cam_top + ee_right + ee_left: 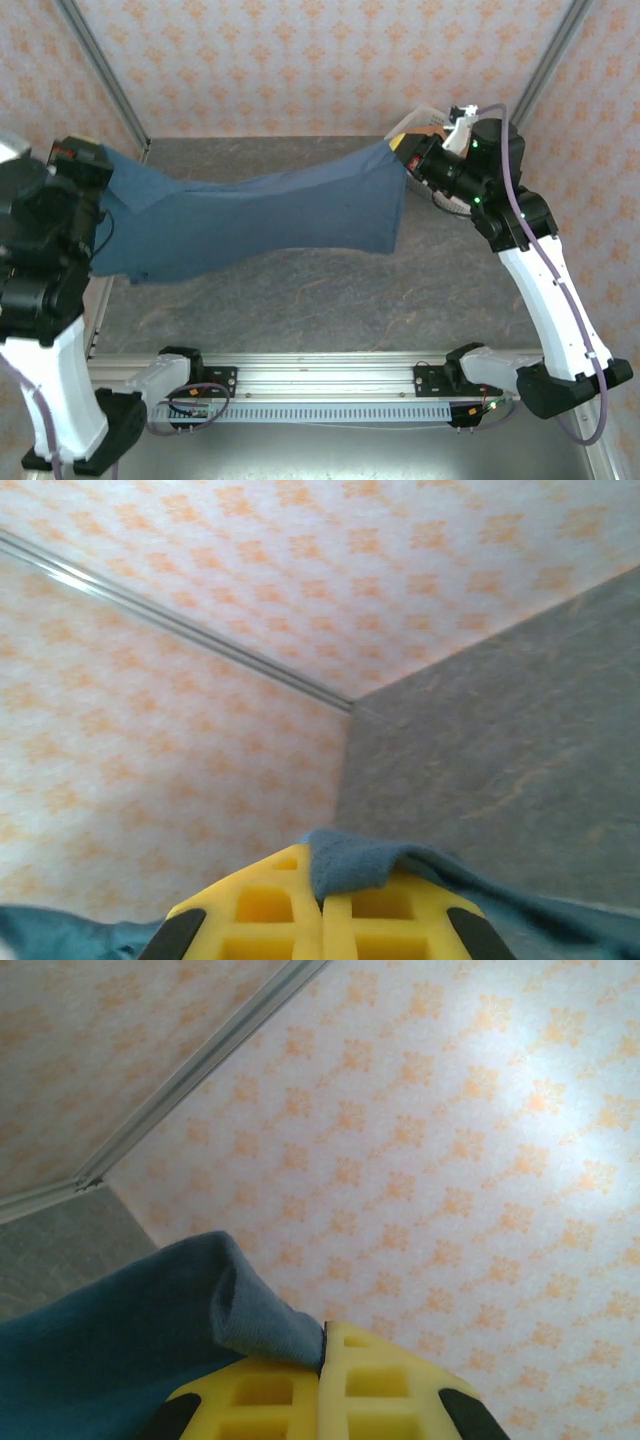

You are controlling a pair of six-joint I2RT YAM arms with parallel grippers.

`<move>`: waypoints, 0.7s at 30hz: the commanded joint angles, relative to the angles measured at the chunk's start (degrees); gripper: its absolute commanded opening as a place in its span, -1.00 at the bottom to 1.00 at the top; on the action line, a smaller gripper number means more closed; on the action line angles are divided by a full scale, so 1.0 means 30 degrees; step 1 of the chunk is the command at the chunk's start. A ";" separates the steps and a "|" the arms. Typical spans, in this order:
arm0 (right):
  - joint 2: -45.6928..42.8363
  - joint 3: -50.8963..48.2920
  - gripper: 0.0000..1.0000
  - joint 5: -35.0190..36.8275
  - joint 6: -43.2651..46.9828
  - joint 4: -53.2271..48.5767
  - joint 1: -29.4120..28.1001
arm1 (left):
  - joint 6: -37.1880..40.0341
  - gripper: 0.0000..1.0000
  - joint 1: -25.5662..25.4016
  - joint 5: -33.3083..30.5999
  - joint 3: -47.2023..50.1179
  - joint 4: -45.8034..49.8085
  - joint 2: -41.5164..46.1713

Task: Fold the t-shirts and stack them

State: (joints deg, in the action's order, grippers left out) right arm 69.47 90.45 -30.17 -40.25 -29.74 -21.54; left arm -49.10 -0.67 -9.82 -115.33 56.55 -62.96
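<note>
Over the grey table (300, 310) we see the blue shirt (270, 220) stretched left to right, left gripper (323, 1350) and right gripper (320, 885) each clenched on one end.

Slate-blue t-shirt (270, 215) hangs stretched (sagging midway) above the table.

Your left arm (50, 330) stands tall at the left edge, the left gripper (100, 163) turned inward. Your right arm (545, 290) reaches far forward, the right gripper (412, 155) pointing left. Both pairs of yellow fingers (385, 1390) are pressed together, each pinching the slate-blue t-shirt (270, 215).
</note>
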 commanded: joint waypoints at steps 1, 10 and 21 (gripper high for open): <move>0.2506 0.0443 -1.00 -0.1332 -0.1770 0.2819 -0.0424 | 0.1112 -1.00 0.0885 0.0596 -0.0258 0.1133 -0.3447; 1.0960 0.6415 -1.00 -0.1621 -0.1256 0.5493 -0.0252 | 0.2537 -1.00 0.4471 0.4150 -0.2216 -0.2101 -0.8358; 1.9058 2.2126 -1.00 -0.0865 -0.2536 0.3988 0.1875 | 0.2717 -1.00 0.5730 0.5120 -1.4655 -0.1538 -1.1952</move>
State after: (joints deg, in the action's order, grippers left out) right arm 124.92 146.30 -34.11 -46.02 -18.37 -17.50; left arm -42.26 16.19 5.17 -152.83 53.87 -101.36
